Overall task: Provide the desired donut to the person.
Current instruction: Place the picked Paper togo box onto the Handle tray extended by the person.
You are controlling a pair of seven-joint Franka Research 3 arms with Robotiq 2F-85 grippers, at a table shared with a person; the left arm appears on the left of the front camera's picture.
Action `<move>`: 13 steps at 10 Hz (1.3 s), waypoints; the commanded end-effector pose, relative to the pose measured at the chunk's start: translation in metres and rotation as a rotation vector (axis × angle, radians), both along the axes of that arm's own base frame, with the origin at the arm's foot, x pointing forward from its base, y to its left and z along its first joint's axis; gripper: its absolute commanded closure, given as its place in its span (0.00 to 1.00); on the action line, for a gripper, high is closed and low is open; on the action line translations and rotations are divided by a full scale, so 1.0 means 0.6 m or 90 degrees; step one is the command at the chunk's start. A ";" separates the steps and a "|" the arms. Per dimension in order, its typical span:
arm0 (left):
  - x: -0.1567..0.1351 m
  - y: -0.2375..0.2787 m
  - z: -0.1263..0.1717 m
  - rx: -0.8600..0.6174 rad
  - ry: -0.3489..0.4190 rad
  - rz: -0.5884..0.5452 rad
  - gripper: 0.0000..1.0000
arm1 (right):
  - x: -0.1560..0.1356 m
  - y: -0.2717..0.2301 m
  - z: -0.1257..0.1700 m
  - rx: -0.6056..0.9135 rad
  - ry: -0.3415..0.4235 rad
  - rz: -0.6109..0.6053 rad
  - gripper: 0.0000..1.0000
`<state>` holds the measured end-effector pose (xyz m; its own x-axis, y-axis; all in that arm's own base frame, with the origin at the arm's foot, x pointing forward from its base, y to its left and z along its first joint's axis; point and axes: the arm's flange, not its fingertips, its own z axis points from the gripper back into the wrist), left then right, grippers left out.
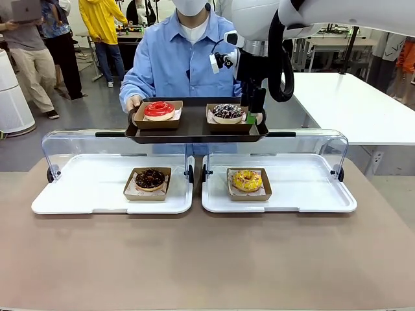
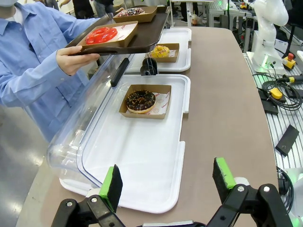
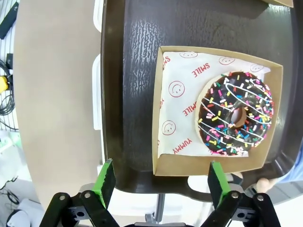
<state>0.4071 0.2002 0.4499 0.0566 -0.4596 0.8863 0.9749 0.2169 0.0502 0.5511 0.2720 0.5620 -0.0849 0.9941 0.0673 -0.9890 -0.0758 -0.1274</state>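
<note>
Item: sprinkled chocolate donut (image 3: 235, 114) in carton on person's (image 1: 181, 55) dark tray (image 3: 128, 94); my right pincer (image 3: 158, 182) gaped wide, empty, above it

Brown table (image 1: 207, 259) with two white trays (image 1: 97, 194) (image 1: 305, 194) side by side.

You see the white right arm (image 1: 259, 39) covering part of the person in the light blue shirt (image 1: 175, 58); its gripper is visible above the dark brown tray (image 1: 194, 133).
</note>
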 end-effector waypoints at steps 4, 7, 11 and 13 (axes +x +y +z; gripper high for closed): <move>-0.002 0.001 0.002 -0.003 -0.003 0.001 0.00 | -0.067 -0.047 0.023 -0.011 0.028 0.031 0.00; -0.002 0.001 0.002 -0.003 -0.003 0.001 0.00 | -0.145 -0.160 0.035 -0.027 0.046 0.035 0.00; -0.002 0.001 0.002 -0.003 -0.003 0.001 0.00 | -0.220 -0.255 0.036 -0.027 0.038 0.031 0.00; -0.002 0.001 0.002 -0.003 -0.003 0.001 0.00 | -0.238 -0.287 0.035 -0.023 0.031 0.023 0.00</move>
<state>0.4073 0.2002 0.4494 0.0576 -0.4595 0.8863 0.9750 0.2168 0.0491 0.4135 0.1058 0.5906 -0.1047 0.9941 0.0285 -0.9933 -0.1032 -0.0523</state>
